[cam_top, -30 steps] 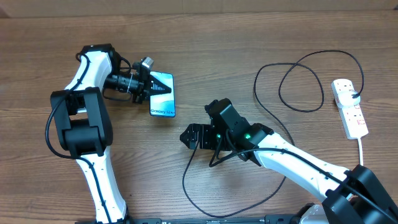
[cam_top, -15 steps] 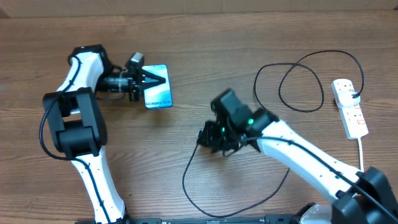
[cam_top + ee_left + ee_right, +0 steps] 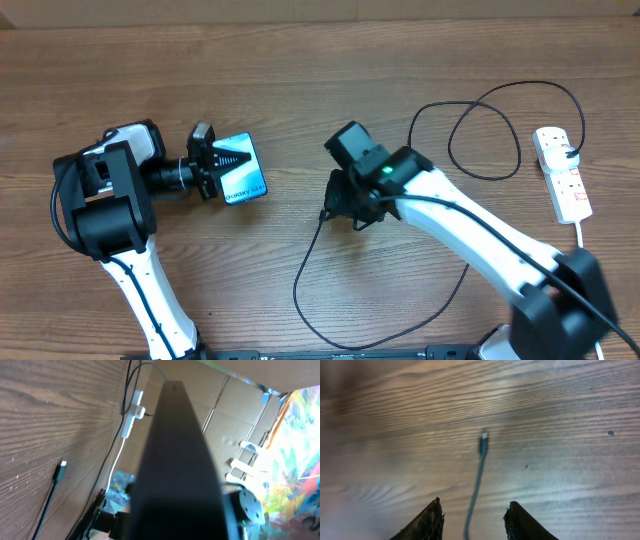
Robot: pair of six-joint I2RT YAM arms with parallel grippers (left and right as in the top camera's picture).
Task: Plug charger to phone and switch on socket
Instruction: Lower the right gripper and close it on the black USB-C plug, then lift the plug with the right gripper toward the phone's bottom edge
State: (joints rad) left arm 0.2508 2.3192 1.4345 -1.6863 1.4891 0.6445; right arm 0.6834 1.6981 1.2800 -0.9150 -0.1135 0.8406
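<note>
left fingers clamped on phone edge | right fingers apart over charger | plug tip well apart from phone

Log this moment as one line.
left gripper: shut on phone | right gripper: open over plug on table | cable: not in phone | power strip: no gripper near

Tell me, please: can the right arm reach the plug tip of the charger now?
Probably yes. The right gripper is open, and the charger's plug tip lies on the bare table just ahead of it, with nothing between them.
</note>
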